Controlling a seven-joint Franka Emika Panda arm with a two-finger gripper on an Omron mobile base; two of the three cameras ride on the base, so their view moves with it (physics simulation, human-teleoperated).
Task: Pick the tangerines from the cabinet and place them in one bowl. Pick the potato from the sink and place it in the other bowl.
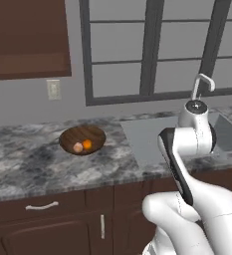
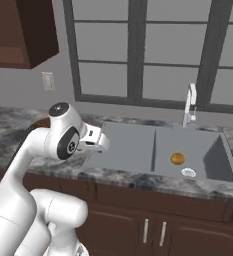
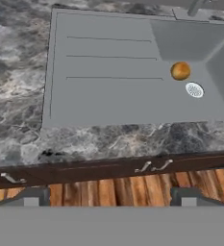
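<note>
Hovering tool [image 3: 109, 202] open by counter's front edge

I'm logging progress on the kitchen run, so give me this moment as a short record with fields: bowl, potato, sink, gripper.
bowl: brown bowl on the marble counter, left of the sink; holds an orange fruit and a paler round item
potato: potato in the basin, beside the round drain
sink: grey sink, tap behind
gripper: gripper open, empty, above the counter's front edge

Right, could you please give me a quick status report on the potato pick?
Pincer open, empty, above counter edge. Potato in sink basin beside drain. Path looks clear.
</note>
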